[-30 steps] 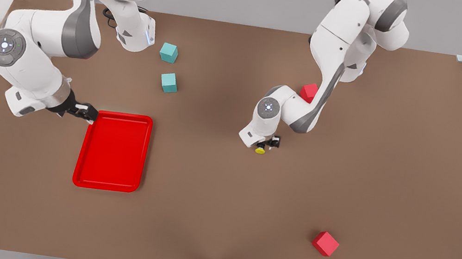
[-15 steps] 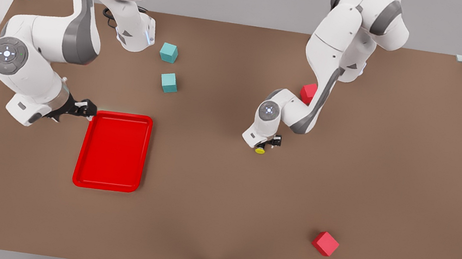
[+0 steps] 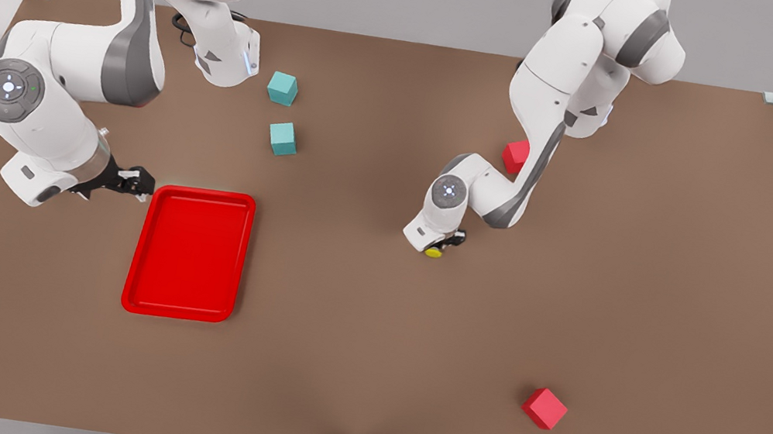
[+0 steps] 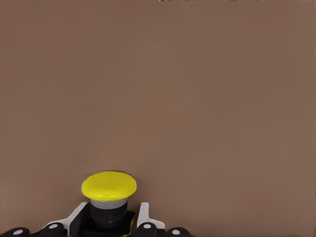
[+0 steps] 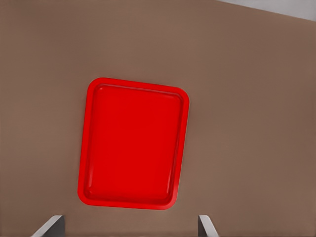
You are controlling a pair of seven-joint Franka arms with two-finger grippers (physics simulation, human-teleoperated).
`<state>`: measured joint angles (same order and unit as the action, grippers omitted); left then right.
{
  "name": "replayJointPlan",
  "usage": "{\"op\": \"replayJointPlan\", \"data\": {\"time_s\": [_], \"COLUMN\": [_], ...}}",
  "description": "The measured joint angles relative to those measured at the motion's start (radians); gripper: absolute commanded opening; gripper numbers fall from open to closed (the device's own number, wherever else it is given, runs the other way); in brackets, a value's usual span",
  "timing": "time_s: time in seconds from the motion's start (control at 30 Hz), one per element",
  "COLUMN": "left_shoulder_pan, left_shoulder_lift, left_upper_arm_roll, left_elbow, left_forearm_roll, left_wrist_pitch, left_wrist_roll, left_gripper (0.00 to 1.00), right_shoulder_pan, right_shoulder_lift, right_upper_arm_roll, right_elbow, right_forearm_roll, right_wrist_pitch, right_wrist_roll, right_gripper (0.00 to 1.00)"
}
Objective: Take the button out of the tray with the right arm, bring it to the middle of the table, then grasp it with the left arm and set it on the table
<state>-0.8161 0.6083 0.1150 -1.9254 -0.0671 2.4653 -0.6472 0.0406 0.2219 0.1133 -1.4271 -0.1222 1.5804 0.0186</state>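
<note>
The left hand (image 3: 441, 244) is clamped on the dark body of the button (image 3: 435, 252), low over the middle of the table (image 3: 656, 294), with the yellow cap pointing to the near side; the grip on the body keeps the cap free, and I judge the button is about to be set down. The right hand (image 3: 129, 181), fingers apart, waits just beside the far left corner of the tray (image 3: 181, 308), away from the middle. Compared with one second ago, the left hand is lower and the right hand has withdrawn off the tray's rim toward the left.
</note>
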Motion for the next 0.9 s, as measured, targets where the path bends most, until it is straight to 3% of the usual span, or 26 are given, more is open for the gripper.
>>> {"op": "replayJointPlan", "data": {"time_s": [0.1, 0.17, 0.43, 0.63, 0.9], "left_shoulder_pan": [0.0, 0.0, 0.001, 0.008, -0.006], "left_shoulder_lift": [0.0, 0.0, -0.002, -0.002, 0.008], "left_upper_arm_roll": [0.0, 0.0, 0.003, 0.043, 0.111], "left_elbow": [0.001, 0.001, 0.041, 0.163, 0.274], "left_forearm_roll": [0.001, 0.004, 0.007, 0.015, 0.465], "left_wrist_pitch": [-0.001, -0.001, -0.016, -0.116, -0.387], "left_wrist_roll": [-0.004, -0.009, -0.027, -0.054, -0.495], "left_gripper": [0.46, 0.42, 0.42, 0.42, 0.42], "right_shoulder_pan": [-0.015, -0.022, -0.035, -0.052, -0.077], "right_shoulder_lift": [-0.001, 0.0, 0.0, 0.002, 0.002], "right_upper_arm_roll": [-0.001, 0.0, -0.001, -0.002, -0.002], "right_elbow": [0.003, 0.01, 0.014, 0.041, 0.043], "right_forearm_roll": [0.001, 0.001, 0.0, -0.004, -0.004], "right_wrist_pitch": [-0.001, -0.005, -0.014, -0.015, -0.016], "right_wrist_roll": [0.007, 0.012, 0.025, 0.031, 0.036], "right_gripper": [1.0, 1.0, 1.0, 1.0, 1.0]}}
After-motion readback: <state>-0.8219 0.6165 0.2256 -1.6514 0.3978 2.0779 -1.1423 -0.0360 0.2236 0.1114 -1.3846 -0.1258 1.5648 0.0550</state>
